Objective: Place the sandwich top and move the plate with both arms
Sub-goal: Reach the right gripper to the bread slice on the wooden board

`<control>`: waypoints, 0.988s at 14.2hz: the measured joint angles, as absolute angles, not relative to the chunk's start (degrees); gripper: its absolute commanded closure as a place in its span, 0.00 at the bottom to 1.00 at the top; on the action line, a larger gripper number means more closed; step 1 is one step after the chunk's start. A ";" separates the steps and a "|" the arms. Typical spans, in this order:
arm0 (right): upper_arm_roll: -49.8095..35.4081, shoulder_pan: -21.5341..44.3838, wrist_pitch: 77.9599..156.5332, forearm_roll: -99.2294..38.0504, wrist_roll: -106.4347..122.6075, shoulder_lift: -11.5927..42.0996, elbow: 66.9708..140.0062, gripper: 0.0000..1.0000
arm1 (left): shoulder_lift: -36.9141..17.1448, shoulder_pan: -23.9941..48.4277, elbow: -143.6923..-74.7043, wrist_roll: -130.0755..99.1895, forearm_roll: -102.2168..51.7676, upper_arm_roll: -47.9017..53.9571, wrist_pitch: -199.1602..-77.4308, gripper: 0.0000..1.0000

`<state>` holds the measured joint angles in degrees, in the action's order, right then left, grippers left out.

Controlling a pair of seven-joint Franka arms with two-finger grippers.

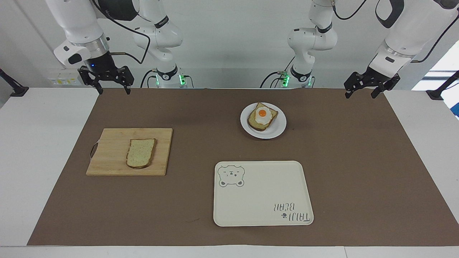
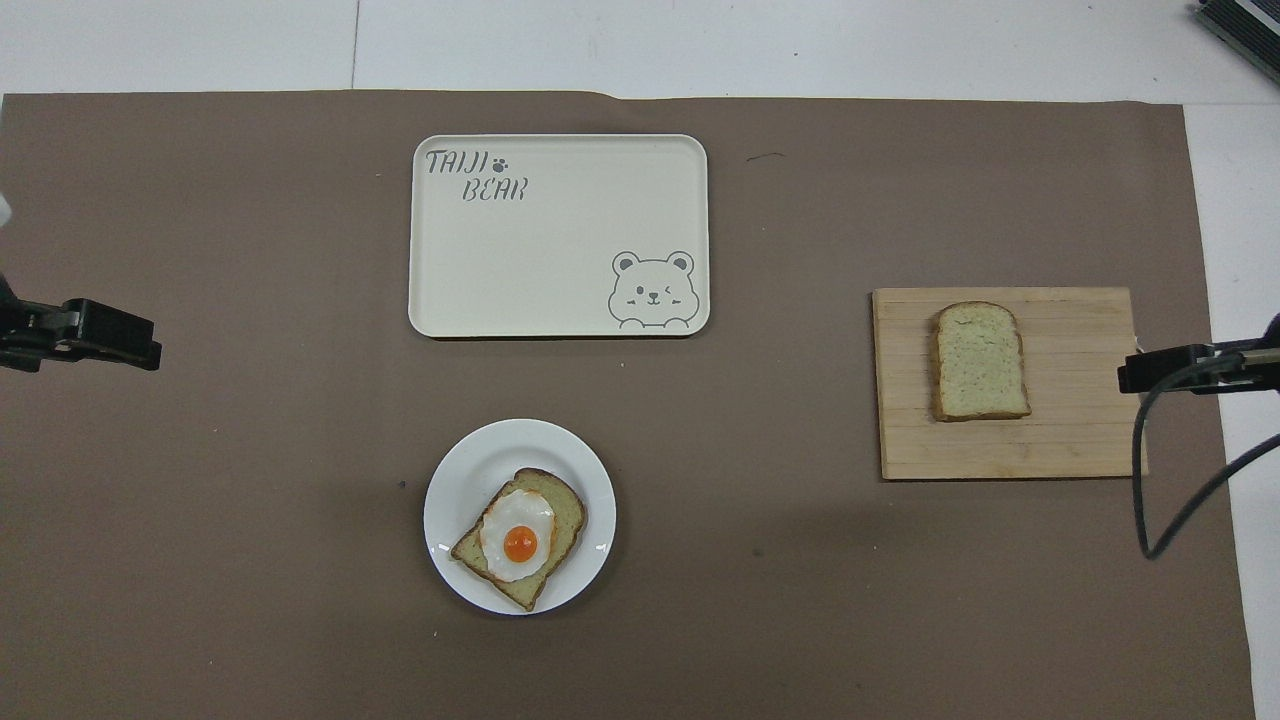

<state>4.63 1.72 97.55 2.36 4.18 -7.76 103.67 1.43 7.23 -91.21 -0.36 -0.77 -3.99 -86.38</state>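
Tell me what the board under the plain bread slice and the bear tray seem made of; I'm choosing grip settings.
The board looks like wood, perhaps bamboo: pale tan, matte, with parallel strip lines running along it. The bear tray looks like moulded plastic or melamine: uniform cream, smooth, rounded corners, a raised rim and printed grey artwork. Neither material is certain from looks alone.
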 measured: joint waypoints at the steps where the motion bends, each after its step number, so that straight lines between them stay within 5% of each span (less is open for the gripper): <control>1: 4.64 1.36 99.07 2.36 4.94 -7.41 104.82 0.00 | 1.43 7.23 -91.21 -0.36 -0.77 -3.99 -86.38 0.00; 14: 4.70 -3.27 119.13 -1.32 9.53 8.07 111.00 0.00 | 1.58 8.66 -91.08 -0.31 -0.77 -3.39 -86.38 0.00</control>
<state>4.70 -3.27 119.13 -1.32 9.53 8.07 111.00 1.58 8.66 -91.08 -0.31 -0.77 -3.39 -86.38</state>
